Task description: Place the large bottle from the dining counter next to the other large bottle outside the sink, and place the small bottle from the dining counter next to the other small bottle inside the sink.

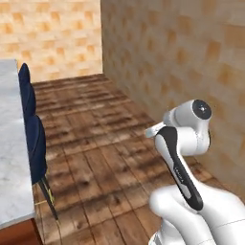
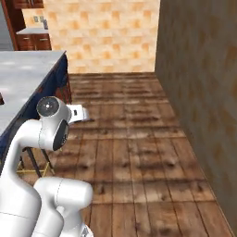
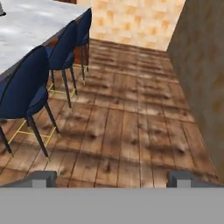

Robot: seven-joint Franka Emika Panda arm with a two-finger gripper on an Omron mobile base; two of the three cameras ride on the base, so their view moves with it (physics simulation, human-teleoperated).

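Dining counter (image 3: 30,22), white grey-veined marble on a reddish wood base, off to the left of and beyond the gripper (image 3: 112,178), well apart. Dark blue stools (image 3: 26,85) lined along its edge over the wooden floor (image 3: 131,109). Jaws spread wide, holding nothing.

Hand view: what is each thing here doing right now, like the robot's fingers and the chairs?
fingers: wide apart, holding nothing, above the wood floor.
blue stools: upright on their legs, lined up along the counter.
dining counter: the part that shows is bare white marble; a dark bit at its far edge is too cut off to name.
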